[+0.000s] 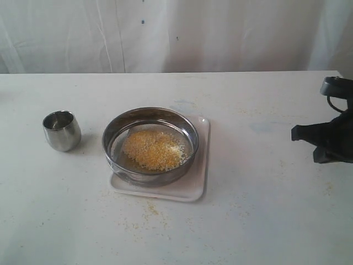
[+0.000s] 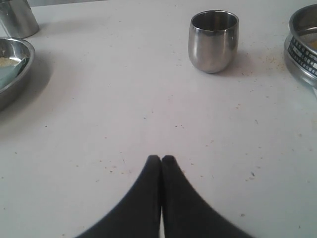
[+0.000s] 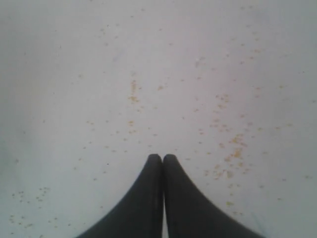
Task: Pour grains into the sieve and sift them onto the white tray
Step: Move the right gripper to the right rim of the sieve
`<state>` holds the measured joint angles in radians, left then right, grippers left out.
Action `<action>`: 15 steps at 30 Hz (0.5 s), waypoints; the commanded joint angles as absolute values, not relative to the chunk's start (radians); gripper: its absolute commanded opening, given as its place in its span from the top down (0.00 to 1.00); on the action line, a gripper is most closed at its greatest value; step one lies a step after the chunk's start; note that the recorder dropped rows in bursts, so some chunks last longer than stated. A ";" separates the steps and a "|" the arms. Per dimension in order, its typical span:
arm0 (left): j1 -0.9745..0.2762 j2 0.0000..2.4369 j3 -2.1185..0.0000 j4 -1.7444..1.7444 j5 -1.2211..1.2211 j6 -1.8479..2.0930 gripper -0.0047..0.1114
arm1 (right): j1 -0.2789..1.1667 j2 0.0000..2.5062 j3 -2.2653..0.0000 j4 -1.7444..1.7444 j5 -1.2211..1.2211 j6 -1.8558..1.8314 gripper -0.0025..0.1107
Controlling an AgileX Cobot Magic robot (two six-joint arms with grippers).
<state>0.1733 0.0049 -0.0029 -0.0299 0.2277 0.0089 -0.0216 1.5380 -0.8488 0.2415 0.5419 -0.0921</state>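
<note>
The sieve (image 1: 148, 114), a wide steel ring, sits on the white tray (image 1: 192, 187) in the middle of the table, and its edge shows in the left wrist view (image 2: 302, 55). A yellow heap of grains (image 1: 153, 150) lies on its mesh. My right gripper (image 1: 296, 133) is at the right edge of the table, well away from the tray, shut and holding nothing (image 3: 162, 158). My left gripper (image 2: 161, 158) is shut and holding nothing, low over bare table short of the steel cup; it is out of the exterior view.
A small rounded steel cup (image 1: 62, 130) (image 2: 213, 41) stands upright left of the sieve. A steel bowl (image 2: 12, 67) and another steel vessel (image 2: 17, 19) lie further left. Spilled grains (image 3: 232, 148) dot the table under the right gripper and in front of the tray (image 1: 149, 210).
</note>
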 commanded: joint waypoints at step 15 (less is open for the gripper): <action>0.167 0.000 0.000 -0.029 0.228 0.000 0.96 | 0.334 1.515 -0.979 0.550 0.742 -0.310 0.98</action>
<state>0.1733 0.0049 -0.0029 -0.0299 0.2277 0.0089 0.3201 1.5305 -0.9383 0.4995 0.7264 -0.3163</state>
